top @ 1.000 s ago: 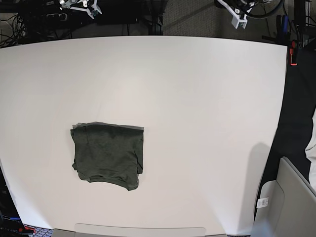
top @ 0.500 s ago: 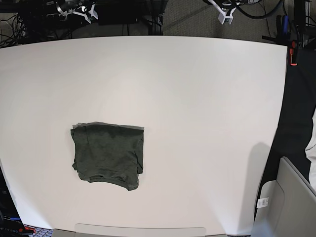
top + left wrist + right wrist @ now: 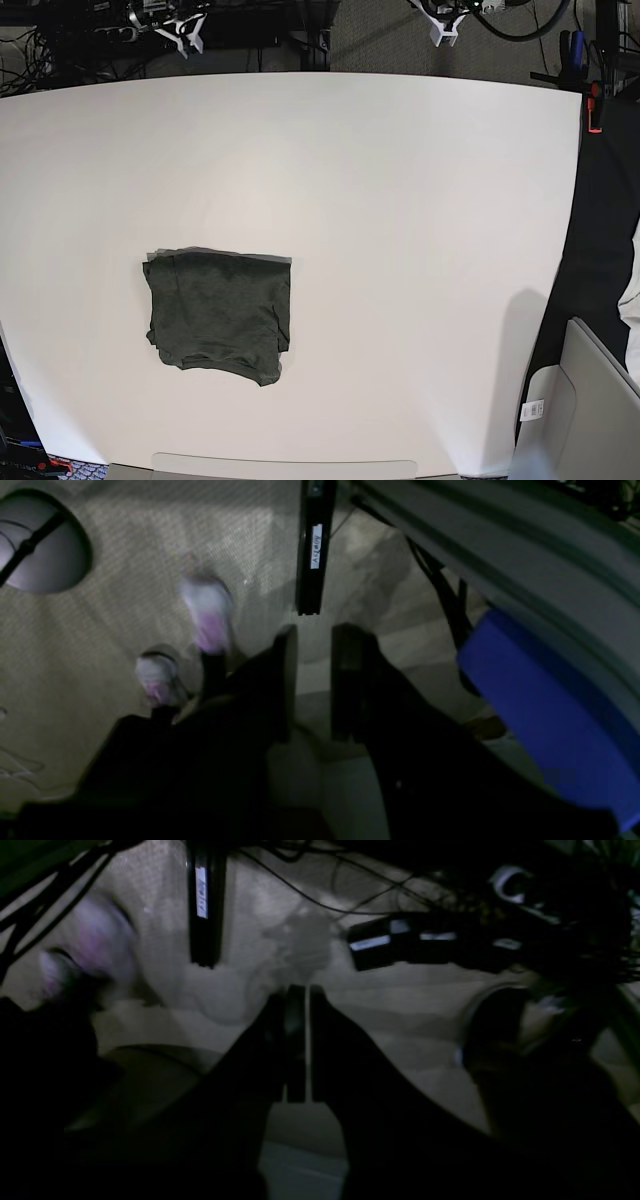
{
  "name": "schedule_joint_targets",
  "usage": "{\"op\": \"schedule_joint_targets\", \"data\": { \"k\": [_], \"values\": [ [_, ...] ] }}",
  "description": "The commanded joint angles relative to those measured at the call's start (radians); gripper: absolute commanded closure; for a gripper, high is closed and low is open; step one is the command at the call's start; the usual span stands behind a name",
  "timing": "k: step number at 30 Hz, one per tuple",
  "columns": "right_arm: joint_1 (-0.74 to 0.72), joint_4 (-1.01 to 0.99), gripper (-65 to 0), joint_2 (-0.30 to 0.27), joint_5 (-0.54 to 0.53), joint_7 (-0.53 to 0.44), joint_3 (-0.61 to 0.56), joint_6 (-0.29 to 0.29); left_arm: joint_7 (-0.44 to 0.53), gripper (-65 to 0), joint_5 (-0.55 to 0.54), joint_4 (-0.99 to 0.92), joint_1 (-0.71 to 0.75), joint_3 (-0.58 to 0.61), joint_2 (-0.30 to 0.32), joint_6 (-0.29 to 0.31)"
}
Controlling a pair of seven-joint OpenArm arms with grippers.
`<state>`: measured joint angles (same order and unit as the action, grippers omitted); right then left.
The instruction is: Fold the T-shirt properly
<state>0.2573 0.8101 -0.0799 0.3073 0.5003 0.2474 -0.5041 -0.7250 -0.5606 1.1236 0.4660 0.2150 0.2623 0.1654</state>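
The T-shirt (image 3: 220,315) lies folded into a compact dark olive rectangle on the white table (image 3: 400,230), front left of centre, with a thin layer peeking out along its far edge. Both arms are pulled back past the table's far edge. My left gripper (image 3: 441,32) hangs over the floor at the top right; in the left wrist view it (image 3: 315,630) shows a narrow empty gap between its dark fingers (image 3: 280,680). My right gripper (image 3: 186,35) is at the top left; in the right wrist view it (image 3: 302,990) is shut with nothing in it.
Beyond the far edge are carpet, cables and black frame bars (image 3: 312,545). A blue block (image 3: 540,705) is close to the left gripper. A red clamp (image 3: 595,108) sits at the table's right edge, and a grey chair (image 3: 590,400) stands at the front right.
Both grippers have sunk lower beyond the table's far edge; the left one has also shifted leftward in the base view. The T-shirt has not moved.
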Motion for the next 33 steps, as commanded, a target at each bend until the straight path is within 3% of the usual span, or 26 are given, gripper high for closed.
{"op": "schedule_joint_targets", "data": {
  "k": [1, 6, 15, 21, 33],
  "values": [
    [-0.01, -0.018, 0.0, -0.002, -0.006, -0.033, 0.002, 0.009, 0.011, -11.9, -0.008, -0.017, -0.008, 0.016, 0.004, 0.004],
    [-0.049, -0.128, 0.0, 0.022, -0.006, -0.116, 0.002, 0.08, 0.02, -11.9, -0.009, -0.139, -0.075, 0.036, -0.001, 0.004],
    [-0.103, -0.2, 0.0, 0.084, -0.004, -0.127, 0.002, 0.166, 0.026, -11.9, -0.009, -0.449, -0.253, 0.037, -0.07, 0.003],
    [-0.102, -0.205, 0.0, 0.127, -0.001, -0.127, 0.002, 0.229, 0.08, -11.9, -0.009, -0.529, -0.287, 0.039, -0.126, 0.003],
    [-0.103, -0.283, 0.0, 0.17, -0.001, -0.151, -0.003, 0.232, 0.086, -11.9, -0.011, -0.607, -0.28, 0.033, -0.166, 0.003]
  ]
}}
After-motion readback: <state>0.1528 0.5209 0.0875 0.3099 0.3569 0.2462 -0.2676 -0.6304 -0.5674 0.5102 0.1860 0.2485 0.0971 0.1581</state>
